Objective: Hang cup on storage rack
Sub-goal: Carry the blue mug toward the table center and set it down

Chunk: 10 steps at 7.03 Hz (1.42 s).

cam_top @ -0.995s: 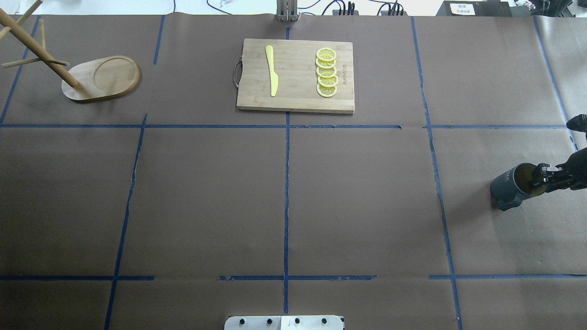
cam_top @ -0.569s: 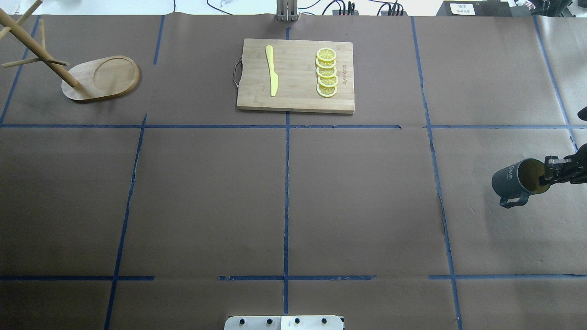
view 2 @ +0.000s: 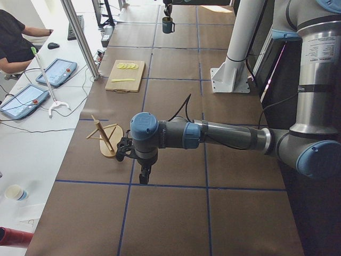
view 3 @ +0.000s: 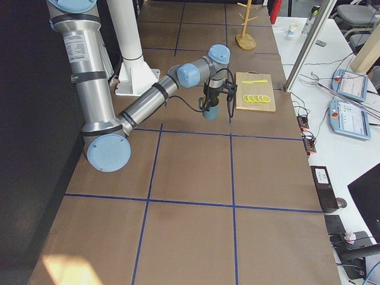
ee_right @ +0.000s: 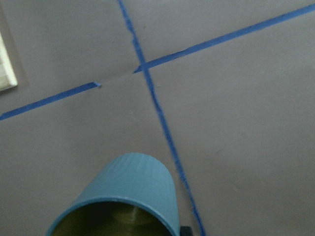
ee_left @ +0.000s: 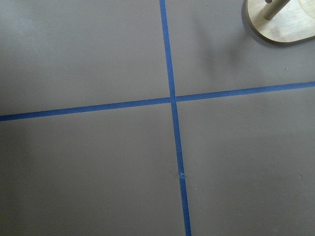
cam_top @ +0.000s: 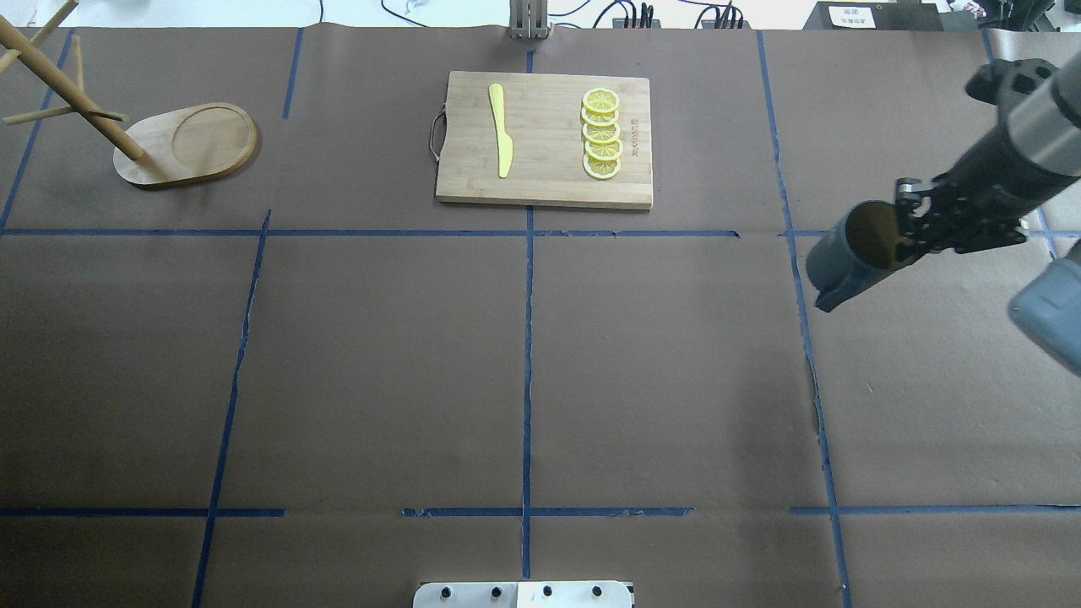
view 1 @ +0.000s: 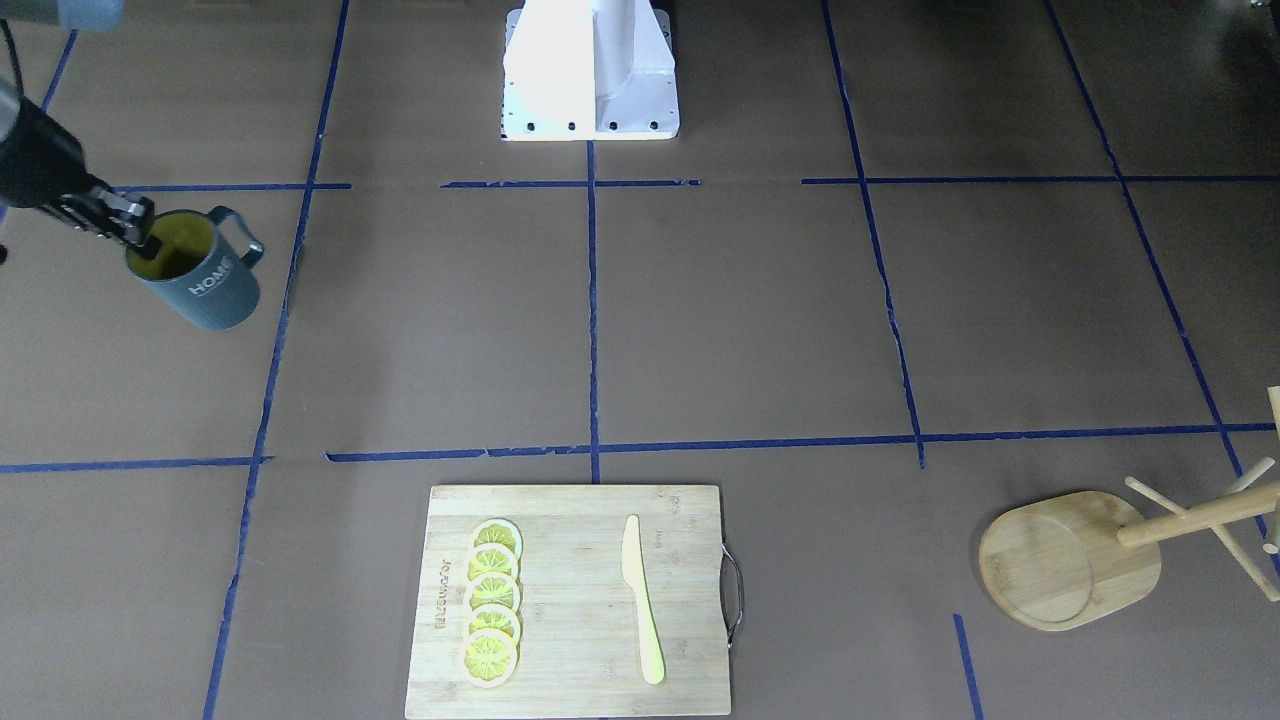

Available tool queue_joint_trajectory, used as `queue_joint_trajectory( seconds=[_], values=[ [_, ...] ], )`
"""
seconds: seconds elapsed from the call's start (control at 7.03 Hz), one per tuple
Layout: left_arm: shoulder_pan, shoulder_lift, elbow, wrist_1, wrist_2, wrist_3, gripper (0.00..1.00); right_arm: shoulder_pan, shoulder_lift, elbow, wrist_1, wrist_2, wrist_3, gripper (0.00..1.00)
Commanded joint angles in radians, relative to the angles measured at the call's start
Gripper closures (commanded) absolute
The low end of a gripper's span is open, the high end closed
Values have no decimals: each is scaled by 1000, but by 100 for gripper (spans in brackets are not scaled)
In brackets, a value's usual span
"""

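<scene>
Nearby, the left hand point(view 2: 143, 175) hangs over the tabletop point(cam_top: 380, 355), and I cannot tell how far open it is. Farther out, the right hand point(cam_top: 910, 226) is clamped on the rim of the tilted cup point(cam_top: 844, 262) on the right side; the rack point(cam_top: 186, 143) stands far left, well apart.

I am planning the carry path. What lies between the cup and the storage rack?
In the overhead view, between cup and storage rack lies mostly bare table; the cutting board, bearing a knife and lemon slices, borders that stretch's far side.
</scene>
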Motion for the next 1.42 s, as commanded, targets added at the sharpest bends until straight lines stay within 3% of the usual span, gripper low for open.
queue_joint_trajectory(
  seconds=[0.0, 0.14, 0.28, 0.43, 0.57, 1.28],
  values=[
    [1, 1, 0, 0, 0, -1, 0, -227, 226, -44, -54, -103, 359, 100],
    [1, 1, 0, 0, 0, -1, 0, -296, 306, -104, -7, -138, 491, 100],
    [1, 1, 0, 0, 0, -1, 0, -373, 332, -199, 180, -198, 685, 100],
    [1, 1, 0, 0, 0, -1, 0, -428, 395, -304, 260, -256, 751, 100],
    [-1, 1, 1, 0, 1, -1, 0, -473, 456, -384, 266, -321, 821, 100],
    [1, 1, 2, -3, 8, 1, 0, -486, 477, -431, 270, -324, 943, 99]
  ],
)
